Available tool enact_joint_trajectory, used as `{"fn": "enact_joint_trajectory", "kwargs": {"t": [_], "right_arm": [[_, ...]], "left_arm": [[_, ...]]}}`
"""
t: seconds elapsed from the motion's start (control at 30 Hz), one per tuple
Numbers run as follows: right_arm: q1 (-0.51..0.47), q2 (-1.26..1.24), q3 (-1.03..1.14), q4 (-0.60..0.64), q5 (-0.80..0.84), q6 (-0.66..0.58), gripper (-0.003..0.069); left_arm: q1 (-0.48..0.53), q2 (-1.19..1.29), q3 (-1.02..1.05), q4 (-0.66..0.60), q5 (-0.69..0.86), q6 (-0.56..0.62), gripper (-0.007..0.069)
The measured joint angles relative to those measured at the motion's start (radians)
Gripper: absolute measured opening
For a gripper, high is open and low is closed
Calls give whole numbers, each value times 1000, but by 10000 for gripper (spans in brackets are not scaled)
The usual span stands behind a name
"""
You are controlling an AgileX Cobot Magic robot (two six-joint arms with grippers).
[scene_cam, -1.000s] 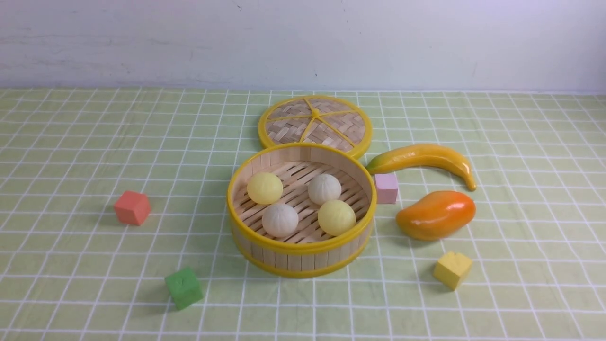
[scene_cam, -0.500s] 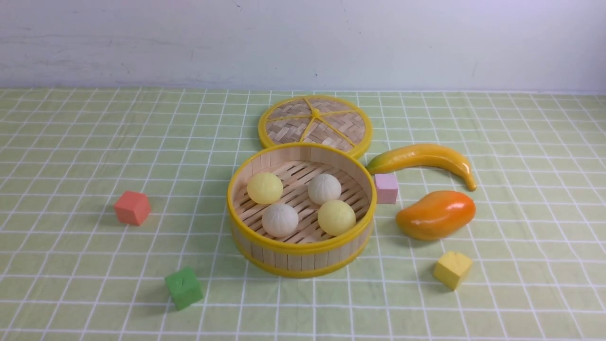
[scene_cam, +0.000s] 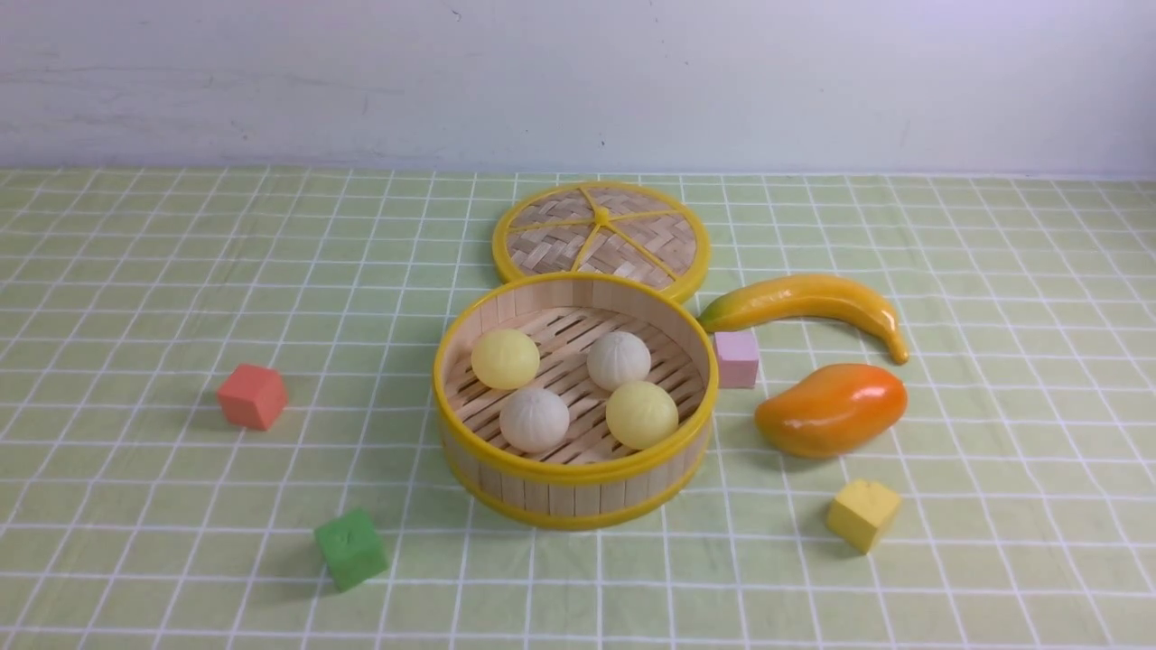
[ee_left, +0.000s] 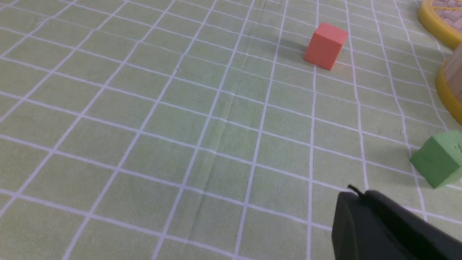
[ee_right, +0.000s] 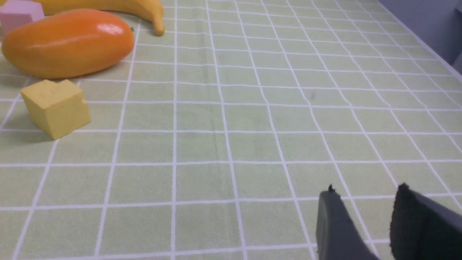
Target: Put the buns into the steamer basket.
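All four buns (scene_cam: 573, 388) down in the steamer basket (scene_cam: 575, 477), nothing gripped.

Left gripper (ee_left: 355, 196) pressed shut and empty, basket rim off at two o'clock in its wrist view; right gripper (ee_right: 364, 202) partly parted, empty, buns out of sight.

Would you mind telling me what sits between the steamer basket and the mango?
In the front view, the pink cube stands between the steamer basket and the mango, close beside the basket's wall, toward the banana.
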Motion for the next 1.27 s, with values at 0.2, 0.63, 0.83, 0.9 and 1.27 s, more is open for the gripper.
{"fn": "enact_joint_trajectory", "kwargs": {"t": [0.2, 0.63, 0.83, 0.9, 1.27], "right_arm": [[0, 0, 0, 0, 0, 0, 239], [0, 0, 0, 0, 0, 0, 239], [0, 0, 0, 0, 0, 0, 239], [0, 0, 0, 0, 0, 0, 239], [0, 0, 0, 0, 0, 0, 239]], "left_arm": [[0, 0, 1, 0, 0, 0, 4], [0, 0, 1, 0, 0, 0, 18], [0, 0, 1, 0, 0, 0, 21], [0, 0, 1, 0, 0, 0, 21], [0, 0, 1, 0, 0, 0, 36]]}}
